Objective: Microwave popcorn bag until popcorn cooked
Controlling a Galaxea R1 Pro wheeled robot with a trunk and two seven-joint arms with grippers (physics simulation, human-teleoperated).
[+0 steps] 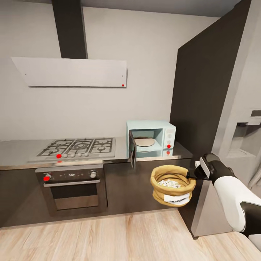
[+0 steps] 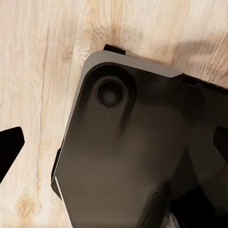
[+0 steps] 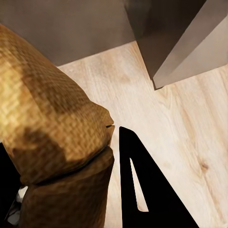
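The tan popcorn bag hangs in the air in front of the dark lower cabinets, below counter height, upright, with its white label facing me. White popcorn shows inside it. My right gripper is shut on the bag's rolled rim from the right side. The mint-blue microwave stands on the grey countertop above and behind the bag, its door swung open and its turntable bare. My left gripper points down over my own dark base, its fingers wide apart and holding nothing.
A gas hob sits left of the microwave with a built-in oven below and a hood above. A tall dark cabinet rises right of the microwave, with a grey fridge beyond. Wood floor lies in front.
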